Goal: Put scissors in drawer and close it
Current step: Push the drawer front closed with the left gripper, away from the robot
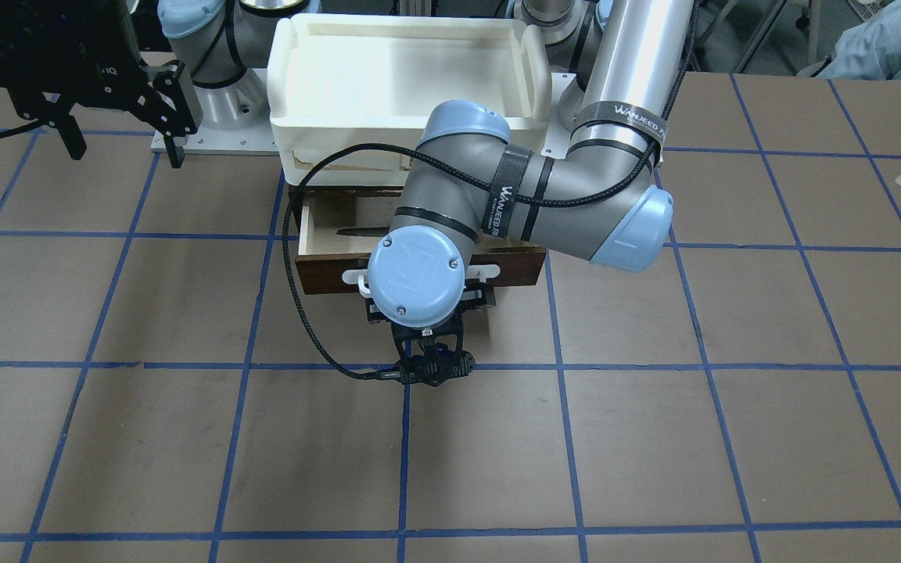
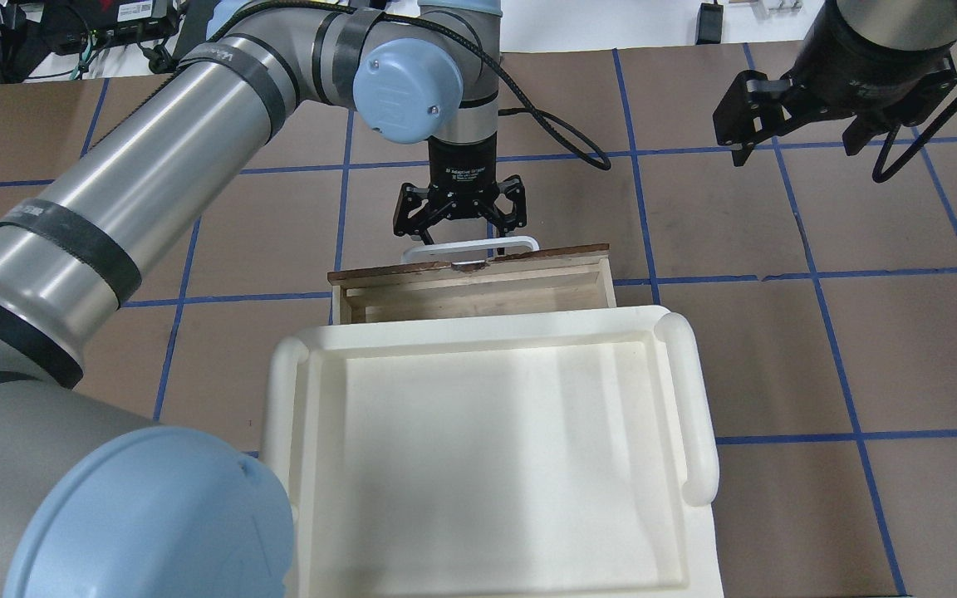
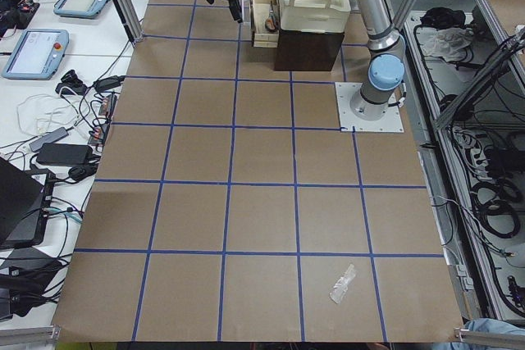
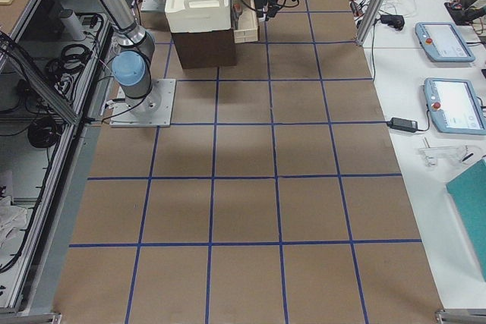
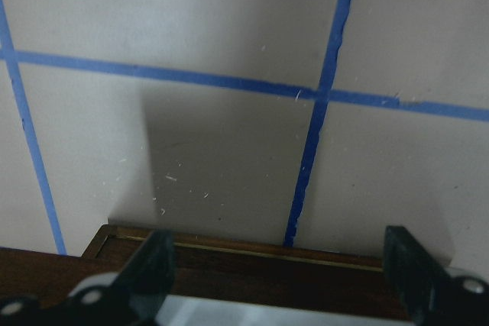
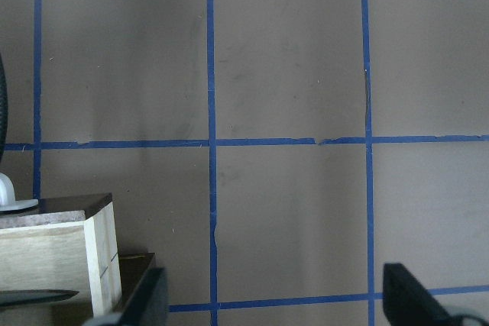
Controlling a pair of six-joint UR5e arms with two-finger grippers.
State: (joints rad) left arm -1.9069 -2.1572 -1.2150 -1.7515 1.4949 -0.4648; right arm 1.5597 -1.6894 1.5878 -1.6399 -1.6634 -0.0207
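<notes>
The left gripper [image 2: 458, 226] hangs with its jaws spread wide, gripping nothing, just in front of the drawer [image 1: 325, 275]. Its fingers sit spread along the front of the white bar handle [image 2: 468, 246]. The drawer is partly open. Past its dark front panel from this gripper, the scissors [image 1: 362, 230] lie inside, only a dark blade showing. Straps [image 1: 507, 205] on that arm read "WANJEED". The right gripper [image 2: 798, 141], well apart to the side, is likewise spread and empty; its casing shows "IQ".
</notes>
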